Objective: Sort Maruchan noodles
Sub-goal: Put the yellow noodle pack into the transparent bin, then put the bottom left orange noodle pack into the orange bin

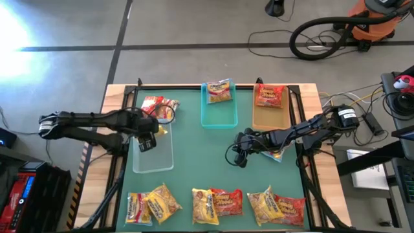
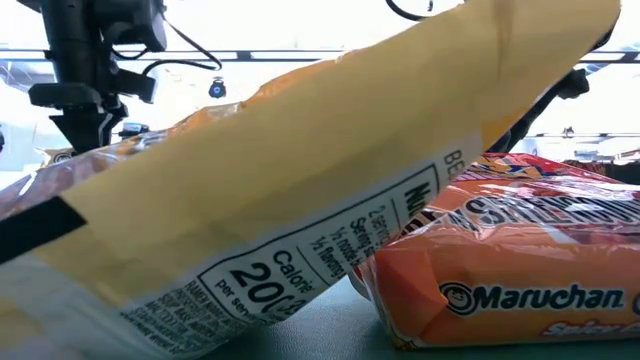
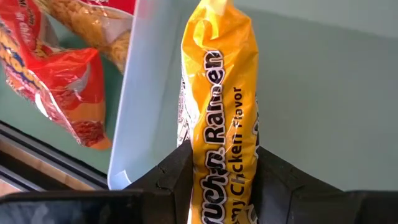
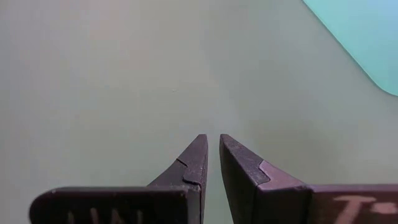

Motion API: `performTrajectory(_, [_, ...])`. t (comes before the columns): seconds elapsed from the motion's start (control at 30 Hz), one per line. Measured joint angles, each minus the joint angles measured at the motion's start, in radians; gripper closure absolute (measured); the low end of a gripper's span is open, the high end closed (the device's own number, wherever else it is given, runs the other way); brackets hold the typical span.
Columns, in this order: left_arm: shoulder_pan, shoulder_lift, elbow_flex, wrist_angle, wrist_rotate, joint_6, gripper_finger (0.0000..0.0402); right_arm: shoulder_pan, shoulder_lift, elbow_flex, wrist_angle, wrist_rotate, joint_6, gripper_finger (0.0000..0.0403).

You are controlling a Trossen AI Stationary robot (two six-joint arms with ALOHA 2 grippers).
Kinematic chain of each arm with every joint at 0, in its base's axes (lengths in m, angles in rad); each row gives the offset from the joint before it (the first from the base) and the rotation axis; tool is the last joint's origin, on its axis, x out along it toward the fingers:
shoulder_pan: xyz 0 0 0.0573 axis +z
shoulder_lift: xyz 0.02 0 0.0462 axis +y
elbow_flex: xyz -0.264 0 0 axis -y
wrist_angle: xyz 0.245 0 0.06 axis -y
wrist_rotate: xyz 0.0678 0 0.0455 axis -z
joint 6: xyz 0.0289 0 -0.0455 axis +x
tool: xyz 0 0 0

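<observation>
The green table mat [image 1: 213, 162] filled most of the high view, with three trays along its far side: a clear tray [image 1: 154, 152] at about nine o'clock from the centre, a teal tray [image 1: 218, 113] at twelve and a tan tray [image 1: 270, 111] at one. The left gripper [image 1: 146, 137] hung over the clear tray, its fingers [image 3: 168, 177] clamped on a yellow packet [image 3: 221, 106] held on edge between them. The right gripper [image 1: 240, 154] hovered over bare mat at about three o'clock, its two fingertips [image 4: 198, 155] drawn together with nothing between. One packet lay in the teal tray [image 1: 219, 90], one in the tan tray [image 1: 270, 95], and red packets [image 1: 160, 105] sat just beside the clear tray at eleven. A row of mixed yellow and red packets [image 1: 217, 202] lined the near edge at six.
</observation>
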Motion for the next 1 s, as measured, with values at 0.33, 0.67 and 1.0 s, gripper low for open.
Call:
performTrajectory(0.33, [0.102,0.000,0.025,0.049,-0.001,-0.016,0.0285,0.000,0.000,0.000,0.013,0.000,0.000,0.0369])
performTrajectory(0.67, [0.235,0.100,0.025,0.055,0.083,-0.007,0.0247,0.000,0.000,0.000,0.016,0.000,0.000,0.0369])
performTrajectory(1.0, [0.239,0.185,0.095,0.021,-0.101,0.009,0.0235,0.000,0.000,0.000,0.015,-0.011,0.034,0.0369])
